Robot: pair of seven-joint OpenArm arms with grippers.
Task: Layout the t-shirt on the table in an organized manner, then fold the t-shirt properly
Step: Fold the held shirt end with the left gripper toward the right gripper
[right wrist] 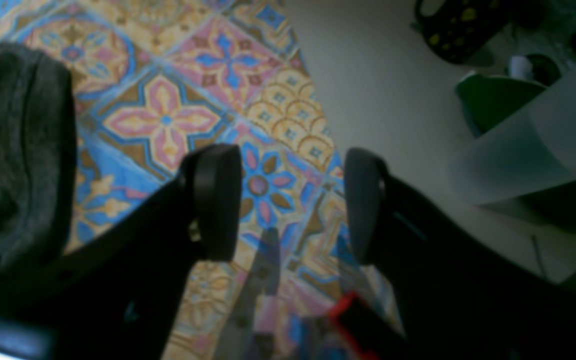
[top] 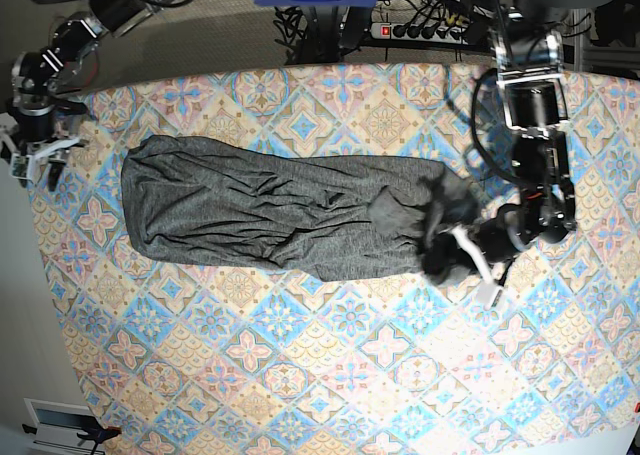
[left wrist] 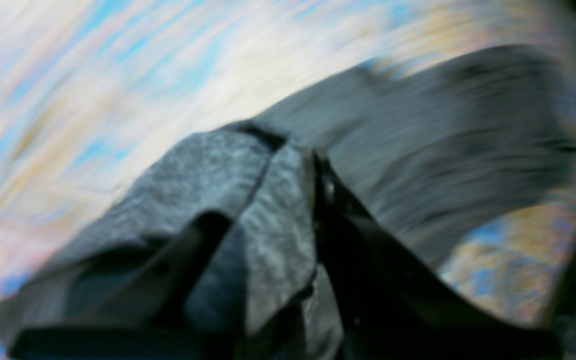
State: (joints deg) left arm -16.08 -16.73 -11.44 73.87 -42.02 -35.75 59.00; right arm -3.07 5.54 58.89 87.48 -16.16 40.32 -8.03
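My left gripper clenched on t-shirt end, right of table middle. My right gripper released, at left edge. Shirt stretched long, wrinkled; layout unfinished, folding undone.

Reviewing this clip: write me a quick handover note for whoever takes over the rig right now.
Left gripper: shut on a bunched end of the t-shirt, on the base view's right.
Right gripper: open, empty, over the table edge beside the shirt's other end.
T-shirt: stretched long across the table, narrow and wrinkled, with no sleeves spread out.
Done: rough lengthwise stretch.
Left: spread and flatten it, smooth the sleeves, then fold.
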